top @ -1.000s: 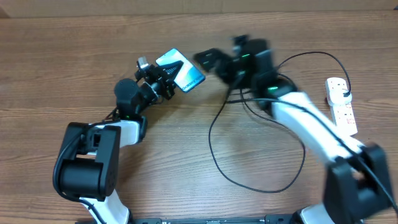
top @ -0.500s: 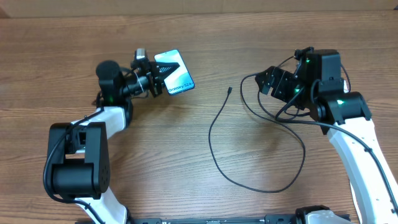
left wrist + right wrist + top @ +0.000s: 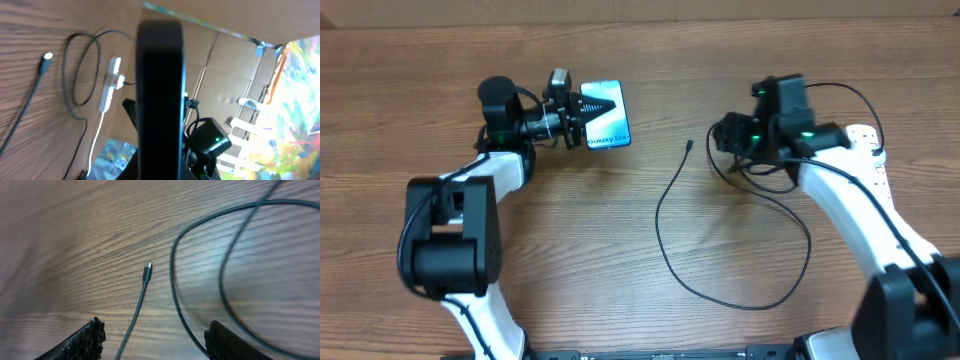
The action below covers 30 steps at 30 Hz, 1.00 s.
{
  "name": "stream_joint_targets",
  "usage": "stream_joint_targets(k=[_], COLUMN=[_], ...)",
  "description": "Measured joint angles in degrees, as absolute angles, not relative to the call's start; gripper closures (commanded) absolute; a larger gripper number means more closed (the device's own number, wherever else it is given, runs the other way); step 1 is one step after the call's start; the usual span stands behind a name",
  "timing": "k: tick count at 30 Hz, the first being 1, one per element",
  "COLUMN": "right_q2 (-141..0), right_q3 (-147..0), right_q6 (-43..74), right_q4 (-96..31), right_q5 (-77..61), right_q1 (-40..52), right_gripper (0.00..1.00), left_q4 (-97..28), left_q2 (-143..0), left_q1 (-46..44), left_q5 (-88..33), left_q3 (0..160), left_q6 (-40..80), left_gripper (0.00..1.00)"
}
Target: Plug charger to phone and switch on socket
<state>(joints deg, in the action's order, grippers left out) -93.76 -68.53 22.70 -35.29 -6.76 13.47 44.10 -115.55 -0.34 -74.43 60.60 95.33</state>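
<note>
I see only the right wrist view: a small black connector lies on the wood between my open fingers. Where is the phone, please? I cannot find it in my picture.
Observer: The phone is up in the air, well off to the left arm's side of that connector, with its blue screen facing up.
Operator: Is somebody holding it, or is it free?
Observer: The left gripper is shut on it, with one finger across the screen.
Operator: And where is the socket?
Observer: The white power strip lies on the right arm's side, beyond the loops of the black cable, which runs up to it.
</note>
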Motion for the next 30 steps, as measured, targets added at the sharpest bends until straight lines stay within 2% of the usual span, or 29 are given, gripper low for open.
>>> stream_joint_targets(k=[10, 12, 21, 30], right_q2=[-103.88, -104.88, -105.93, -106.59], right_q3=[-68.53, -68.49, -68.49, -68.49], right_q6=[25.61, 26.48, 27.9, 28.32], right_q4=[-26.79, -25.21, -22.46, -21.39], right_q5=[-1.54, -0.97, -0.14, 1.8], right_q1=[18.68, 18.74, 18.81, 19.97], right_gripper=[0.36, 0.39, 0.45, 0.45], left_q4=[44.56, 44.56, 44.75, 44.99], left_q2=[-122.21, -122.39, -122.39, -122.39], left_q1=[-1.39, -1.69, -3.18, -6.22], left_q5=[-74.83, -74.81, -72.34, -65.91], left_q3=[60.6, 60.6, 60.6, 60.62], left_q6=[95.7, 96.2, 102.39, 104.71], left_gripper=[0.95, 0.96, 0.96, 0.95])
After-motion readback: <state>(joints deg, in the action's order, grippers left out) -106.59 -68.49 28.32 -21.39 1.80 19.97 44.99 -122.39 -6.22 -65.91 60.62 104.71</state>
